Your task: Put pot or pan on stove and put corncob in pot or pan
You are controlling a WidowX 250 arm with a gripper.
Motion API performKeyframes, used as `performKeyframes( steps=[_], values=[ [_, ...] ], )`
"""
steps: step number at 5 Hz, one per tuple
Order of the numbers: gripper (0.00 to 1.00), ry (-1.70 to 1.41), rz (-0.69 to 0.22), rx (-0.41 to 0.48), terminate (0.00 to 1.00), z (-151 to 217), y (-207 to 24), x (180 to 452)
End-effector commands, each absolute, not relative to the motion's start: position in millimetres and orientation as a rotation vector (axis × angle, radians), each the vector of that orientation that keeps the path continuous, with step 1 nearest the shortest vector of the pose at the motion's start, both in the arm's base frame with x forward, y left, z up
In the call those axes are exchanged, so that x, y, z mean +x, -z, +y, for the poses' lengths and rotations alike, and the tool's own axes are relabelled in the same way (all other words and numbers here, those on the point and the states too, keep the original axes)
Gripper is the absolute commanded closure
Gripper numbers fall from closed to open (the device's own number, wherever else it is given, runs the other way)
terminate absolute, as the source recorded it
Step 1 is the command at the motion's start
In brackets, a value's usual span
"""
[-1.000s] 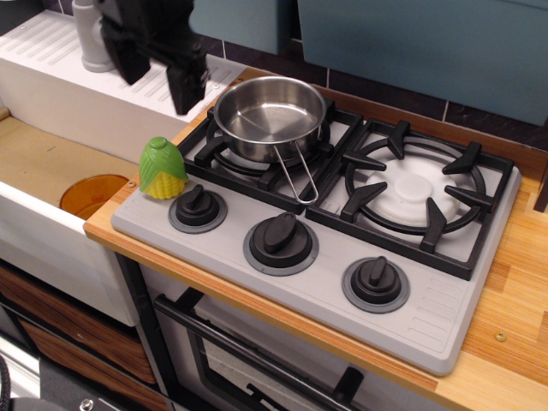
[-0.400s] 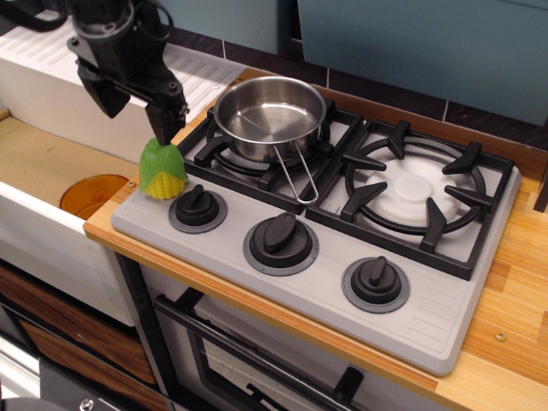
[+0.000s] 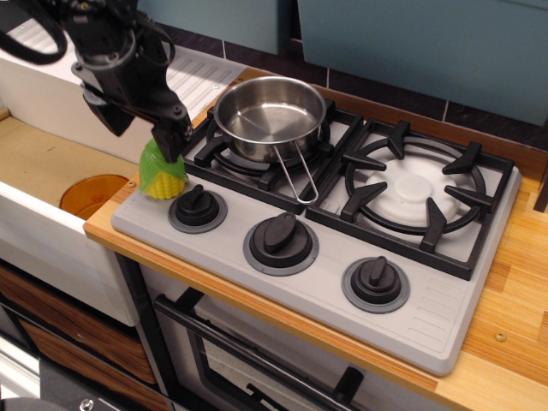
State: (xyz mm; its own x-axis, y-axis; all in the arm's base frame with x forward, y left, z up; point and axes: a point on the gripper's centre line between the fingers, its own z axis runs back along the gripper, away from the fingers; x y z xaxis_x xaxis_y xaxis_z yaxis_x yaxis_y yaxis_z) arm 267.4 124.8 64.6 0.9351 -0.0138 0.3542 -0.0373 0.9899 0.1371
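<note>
Observation.image shows the pan (image 3: 271, 116) seated on the left burner of the stove (image 3: 445, 300). The corncob (image 3: 162, 174) stands at the stove's left corner on the bench (image 3: 514, 282), the spread fingers (image 3: 174, 139) still above it — both visible. A misaligned close could tip it — contact cannot be judged.

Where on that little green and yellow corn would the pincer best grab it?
Probably around the green husk of the corncob, coming straight down from above. It stands upright on its flat yellow base at the stove's corner, narrow dome upward, and the pincer is still above it.
</note>
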Motion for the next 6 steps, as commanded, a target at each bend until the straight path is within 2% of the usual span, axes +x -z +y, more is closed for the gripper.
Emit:
performKeyframes(
  steps=[1, 3, 4, 6],
  values=[
    [0.0, -0.022, -0.409, 0.137, 0.0, 121.2, -56.2, 272.6],
    [0.0, -0.02, -0.432, 0.107, 0.0, 116.4, -44.2, 273.9],
    [1.0, -0.014, -0.427, 0.091, 0.0, 116.4, -43.4, 274.8],
    [1.0, -0.013, -0.406, 0.078, 0.0, 113.7, -52.4, 270.3]
  ],
)
